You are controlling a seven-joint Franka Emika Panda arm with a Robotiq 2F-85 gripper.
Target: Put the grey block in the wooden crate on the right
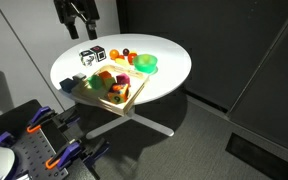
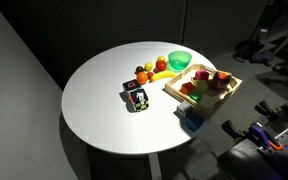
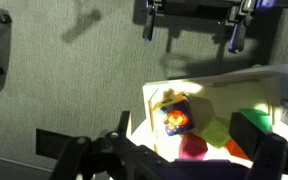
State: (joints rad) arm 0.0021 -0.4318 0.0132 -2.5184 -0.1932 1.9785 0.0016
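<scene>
The wooden crate (image 1: 130, 98) (image 2: 227, 88) sits at the edge of the round white table and holds several colourful toy pieces. In the wrist view its pale wall (image 3: 152, 100) shows, with a picture cube (image 3: 176, 118) and green and magenta pieces inside. The grey block lies beside the crate. My gripper (image 1: 81, 28) (image 3: 191, 40) hangs high on the crate's side of the table. Its fingers are wide apart and empty. It is out of frame in the exterior view taken from the table's other side.
Two black-and-white patterned cubes (image 1: 92, 55) (image 2: 136, 98) lie on the table (image 1: 169, 70) (image 2: 94, 110). A green bowl (image 1: 146, 63) (image 2: 179, 60) and toy fruit (image 2: 154, 72) stand beside the crate. A small blue piece (image 2: 191, 121) lies at the table's edge. Clamps and stands (image 1: 54, 150) crowd the robot's mount beside the table.
</scene>
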